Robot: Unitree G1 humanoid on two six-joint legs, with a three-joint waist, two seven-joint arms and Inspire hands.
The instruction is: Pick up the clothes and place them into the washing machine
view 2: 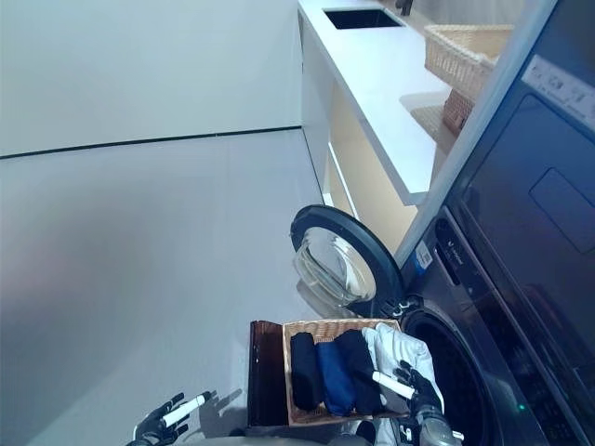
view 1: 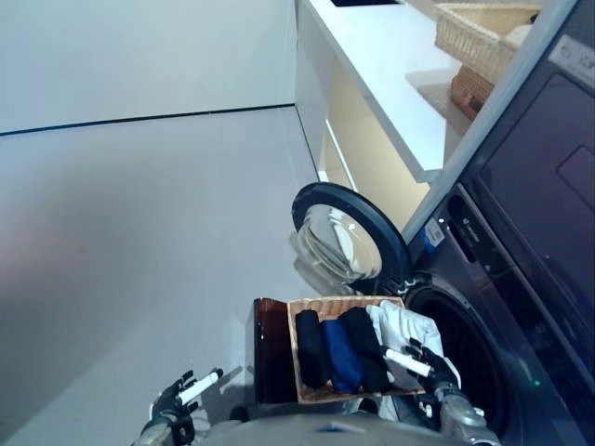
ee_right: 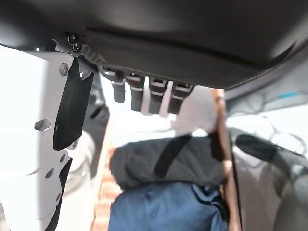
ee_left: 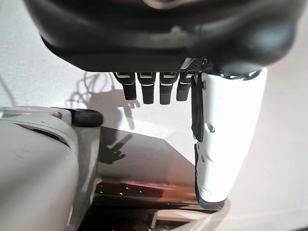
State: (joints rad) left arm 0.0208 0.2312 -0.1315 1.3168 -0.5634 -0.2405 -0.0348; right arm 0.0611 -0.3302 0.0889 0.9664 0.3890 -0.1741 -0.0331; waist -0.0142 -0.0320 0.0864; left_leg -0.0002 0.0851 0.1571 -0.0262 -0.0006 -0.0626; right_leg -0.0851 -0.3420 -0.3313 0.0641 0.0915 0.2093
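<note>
A pale grey floor (view 1: 139, 260) fills the left and centre of the frame. At the bottom edge, lower left, the left robot hand (view 1: 177, 401) hangs over bare floor, fingers straight and spread, holding nothing. At the lower right, the right robot hand (view 1: 429, 364) is poised over the right end of a wicker basket (view 1: 305, 395), fingers extended and apart, thumb out; its wrist view shows the fingers above the clothes, clamped on nothing.

The basket sits on a dark brown stool (view 1: 268, 351) at the bottom centre. In it lie 4 rolled clothes side by side: a black roll (view 1: 310, 348), a blue roll (view 1: 340, 355), a second black roll (view 1: 364, 346) and a white garment (view 1: 402, 327) at the right end, nearest the washer (view 1: 521, 269).

Just right of the basket is the washer's dark drum opening (view 1: 465, 353). Its round glass door (view 1: 346, 240) stands swung open above the basket, in the frame's centre.

Further off, upper right, a white bench (view 2: 381, 84) runs along pale cabinets and carries a second wicker basket (view 2: 465, 46), with a dark sink (view 2: 353, 17) at the top edge. A pale wall (view 1: 139, 56) fills the upper left.
</note>
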